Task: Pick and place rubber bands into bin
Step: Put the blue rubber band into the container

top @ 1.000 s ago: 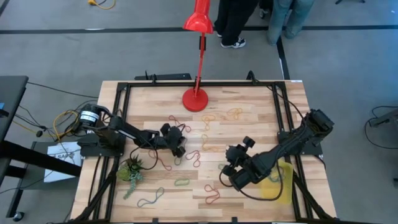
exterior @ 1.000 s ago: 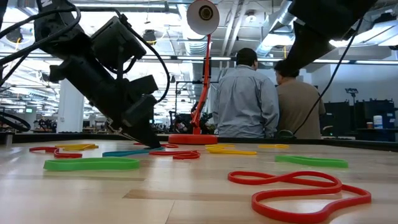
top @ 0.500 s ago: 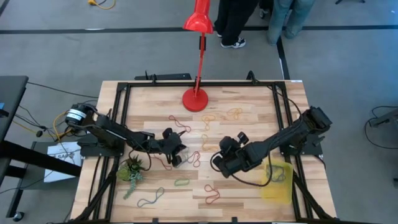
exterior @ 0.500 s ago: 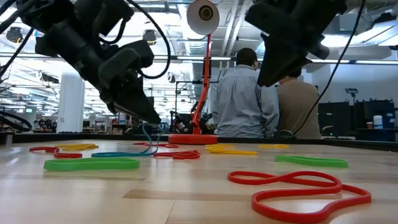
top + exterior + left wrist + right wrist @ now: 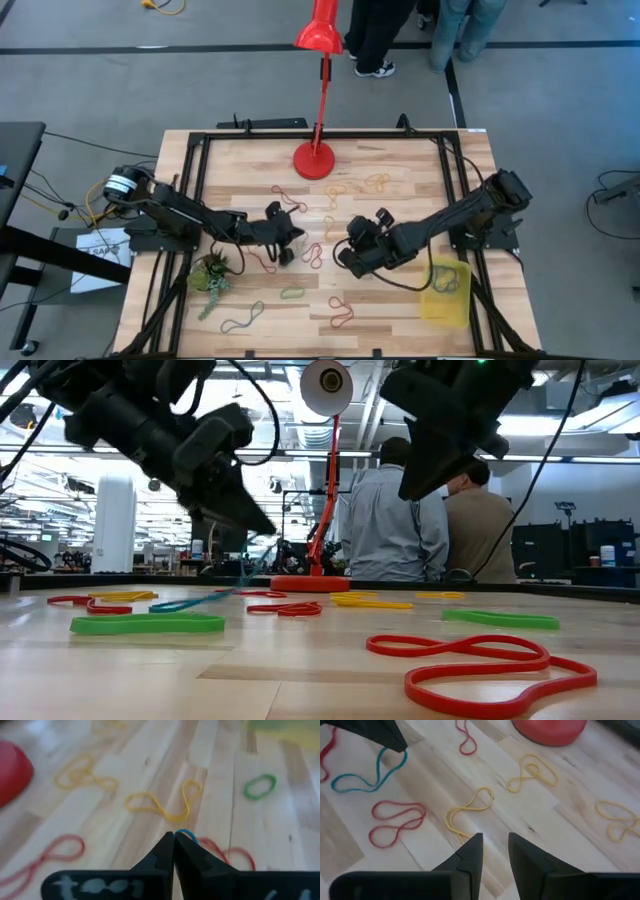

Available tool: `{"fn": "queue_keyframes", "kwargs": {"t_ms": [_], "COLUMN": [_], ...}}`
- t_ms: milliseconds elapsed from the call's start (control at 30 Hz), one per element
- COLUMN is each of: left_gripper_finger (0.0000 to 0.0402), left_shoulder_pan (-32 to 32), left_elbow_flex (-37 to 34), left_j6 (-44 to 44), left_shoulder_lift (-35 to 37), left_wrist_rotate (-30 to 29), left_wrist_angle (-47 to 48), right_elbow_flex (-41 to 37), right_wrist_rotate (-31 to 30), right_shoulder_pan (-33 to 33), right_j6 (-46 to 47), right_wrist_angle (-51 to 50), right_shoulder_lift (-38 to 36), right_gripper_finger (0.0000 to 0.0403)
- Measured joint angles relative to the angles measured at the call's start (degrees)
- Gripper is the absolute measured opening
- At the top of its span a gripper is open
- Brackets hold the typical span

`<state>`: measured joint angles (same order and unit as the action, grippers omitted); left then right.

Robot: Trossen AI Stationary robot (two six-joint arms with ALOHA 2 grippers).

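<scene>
Blue rubber band (image 5: 367, 776) hangs pinched by its end in the closed left fingers (image 5: 173, 840) near the desk (image 5: 400, 200) middle, far from the yellow bin (image 5: 445, 290) at right, so it may slip; the right fingers (image 5: 494, 851) hover narrowly apart, empty.

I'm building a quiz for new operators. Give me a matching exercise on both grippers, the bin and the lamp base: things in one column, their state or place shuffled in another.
Things:
1. left gripper
2. right gripper
3. bin
4. lamp base

States or places:
A. near the table's far edge
B. jaws shut on a blue rubber band
C. jaws open, holding nothing
D. near the table's right edge

Pairs: 1-B, 2-C, 3-D, 4-A
</scene>
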<state>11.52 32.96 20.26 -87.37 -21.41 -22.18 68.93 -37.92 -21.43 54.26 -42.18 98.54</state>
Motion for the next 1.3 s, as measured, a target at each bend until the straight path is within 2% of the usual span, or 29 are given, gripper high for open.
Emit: {"fn": "queue_keyframes", "kwargs": {"t_ms": [100, 167, 367, 467, 700, 1033, 1133, 1300], "left_gripper_finger": [0.0, 0.0, 0.0, 0.0, 0.0, 0.0, 0.0, 0.0], "left_shoulder_pan": [-0.52, -0.6, -0.53, -0.52, -0.49, -0.47, -0.47, -0.47], "left_elbow_flex": [0.03, 0.03, 0.03, 0.05, 0.05, 0.05, 0.05, 0.08], "left_j6": [-1.77, -3.55, -8.31, -8.72, -10.19, -10.24, -10.23, -10.2], "left_shoulder_lift": [2.67, 4.8, 10.55, 12.14, 12.41, 12.41, 12.39, 12.39], "left_wrist_rotate": [-0.32, -0.43, -0.19, 1.76, 7.69, 7.17, 7.17, 7.17], "left_wrist_angle": [-0.04, -0.21, -0.07, -0.32, -2.84, -2.38, -2.38, -2.91], "right_elbow_flex": [-0.02, -0.02, 0.0, 0.0, -0.07, -0.04, -0.04, -0.02], "right_wrist_rotate": [1.71, 2.18, 10.69, 13.1, 17.49, 18.85, 18.98, 20.75], "right_shoulder_pan": [2.62, 3.75, 3.71, 5.0, 8.65, 9.02, 9.05, 9.09], "right_j6": [1.51, -1.56, -25.74, -32.18, -33.36, -35.27, -35.28, -36.25], "right_wrist_angle": [0.59, 2.94, 25.04, 30.64, 34.58, 35.44, 35.64, 42.97], "right_shoulder_lift": [0.02, 0.06, 0.44, 0.42, 1.19, 1.2, 1.48, 4.16], "right_gripper_finger": [0.0087, 0.0087, 0.0087, 0.0087, 0.0109, 0.0155, 0.0161, 0.0155]}}
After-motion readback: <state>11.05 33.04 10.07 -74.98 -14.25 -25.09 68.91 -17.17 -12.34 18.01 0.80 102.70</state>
